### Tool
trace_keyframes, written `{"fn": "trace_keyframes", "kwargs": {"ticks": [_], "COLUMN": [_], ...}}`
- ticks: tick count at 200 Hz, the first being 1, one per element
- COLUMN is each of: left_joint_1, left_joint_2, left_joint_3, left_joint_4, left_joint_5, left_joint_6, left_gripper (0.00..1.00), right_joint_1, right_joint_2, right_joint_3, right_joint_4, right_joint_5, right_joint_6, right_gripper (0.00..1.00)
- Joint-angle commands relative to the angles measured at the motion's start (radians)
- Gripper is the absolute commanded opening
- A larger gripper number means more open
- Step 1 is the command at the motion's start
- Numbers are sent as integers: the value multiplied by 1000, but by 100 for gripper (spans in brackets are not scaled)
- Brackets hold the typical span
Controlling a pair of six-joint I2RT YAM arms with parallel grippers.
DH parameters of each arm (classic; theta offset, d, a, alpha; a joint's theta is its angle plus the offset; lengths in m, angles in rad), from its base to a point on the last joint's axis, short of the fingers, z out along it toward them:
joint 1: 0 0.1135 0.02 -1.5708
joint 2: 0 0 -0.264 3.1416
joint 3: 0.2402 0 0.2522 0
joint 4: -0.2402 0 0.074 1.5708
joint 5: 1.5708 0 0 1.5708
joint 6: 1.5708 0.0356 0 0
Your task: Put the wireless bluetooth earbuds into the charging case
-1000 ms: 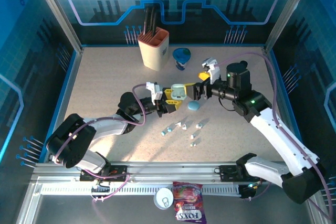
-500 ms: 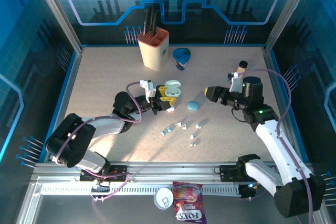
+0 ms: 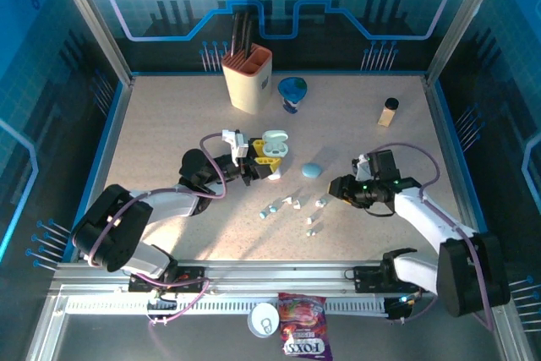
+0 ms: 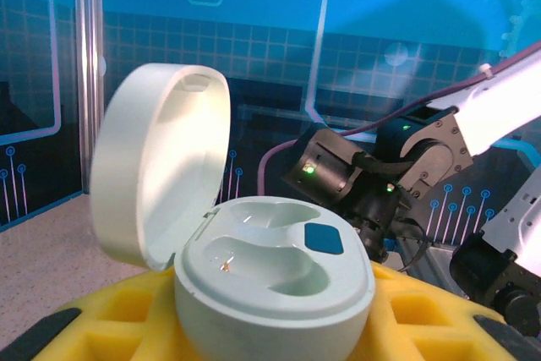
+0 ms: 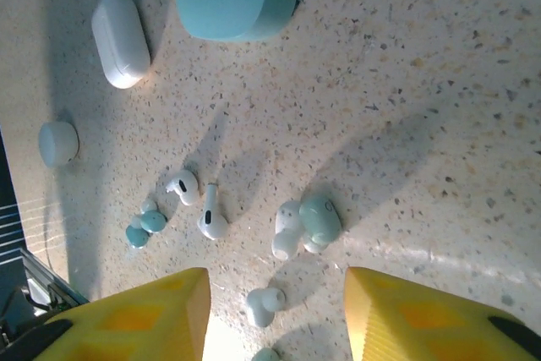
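My left gripper is shut on the charging case, a pale mint pebble with its lid hinged open. The case base sits between the yellow pads, and both wells look empty. Several small earbuds, white and pale teal, lie loose on the table in front of the case. My right gripper hovers low at their right side, open. In the right wrist view a white and teal pair of earbuds lies just ahead of its fingers, and one pale earbud lies between them, untouched.
A closed teal case lies right of the held case, and a white case lies left of the teal one. A beige holder and a blue object stand at the back. A small bottle stands back right. A candy bag lies off the table's near edge.
My right arm has swung from the table's middle to the near right and dropped low beside the earbuds, its jaws narrowing. The left gripper with the case has shifted slightly left.
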Motion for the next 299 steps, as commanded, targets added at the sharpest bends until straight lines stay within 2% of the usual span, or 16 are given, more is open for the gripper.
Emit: {"fn": "trace_keyframes", "kwargs": {"ticks": [1, 43, 85, 154, 223, 299], "left_joint_1": [9, 9, 9, 9, 9, 10], "left_joint_2": [-24, -25, -33, -28, -31, -30], "left_joint_3": [6, 0, -10, -7, -13, -20], "left_joint_4": [38, 36, 29, 29, 32, 39], "left_joint_5": [29, 21, 22, 25, 25, 25], "left_joint_6": [-16, -10, 0, -3, -3, 0], "left_gripper": [38, 37, 38, 38, 38, 38], "right_joint_1": [7, 16, 41, 52, 56, 72], "right_joint_2": [64, 216, 283, 315, 292, 273], "right_joint_3": [6, 17, 9, -27, -35, -44], "right_joint_4": [93, 187, 222, 249, 231, 219], "right_joint_5": [-35, -64, -71, -78, -96, -88], "right_joint_6": [-34, -27, -26, -19, -16, -10], "right_gripper": [44, 41, 40, 39, 31, 28]}}
